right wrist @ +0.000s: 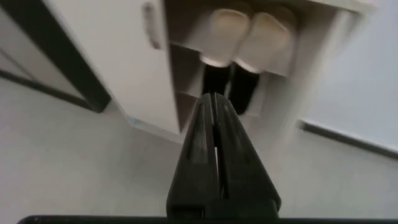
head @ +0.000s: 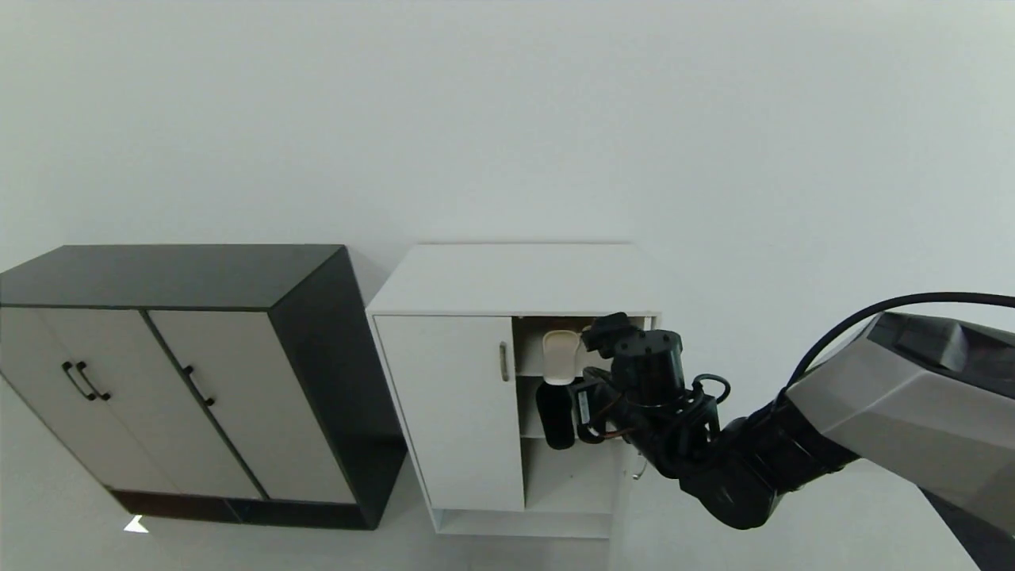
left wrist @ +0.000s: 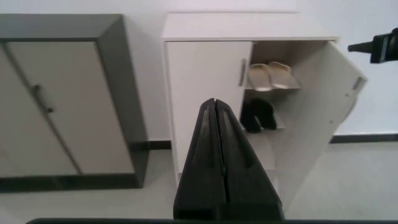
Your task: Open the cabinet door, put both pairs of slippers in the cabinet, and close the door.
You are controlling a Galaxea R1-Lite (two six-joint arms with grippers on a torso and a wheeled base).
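The white cabinet (head: 507, 277) stands against the wall, its left door (head: 452, 412) shut. Its right door (left wrist: 323, 118) is swung wide open. A beige pair of slippers (head: 561, 357) lies on the upper shelf and a black pair (head: 555, 412) on the shelf below. The beige pair (right wrist: 249, 34) and the black pair (right wrist: 231, 87) lie just beyond my right gripper (right wrist: 215, 96), which is shut on nothing. That right gripper (head: 595, 333) hovers at the open compartment near the upper shelf. My left gripper (left wrist: 214, 102) is shut and empty, held back from the cabinet front.
A black cabinet with three grey doors (head: 174, 381) stands directly left of the white one. Bare floor (left wrist: 348, 180) lies in front of both. The open door's outer edge with its handle (left wrist: 357, 83) juts out into the room.
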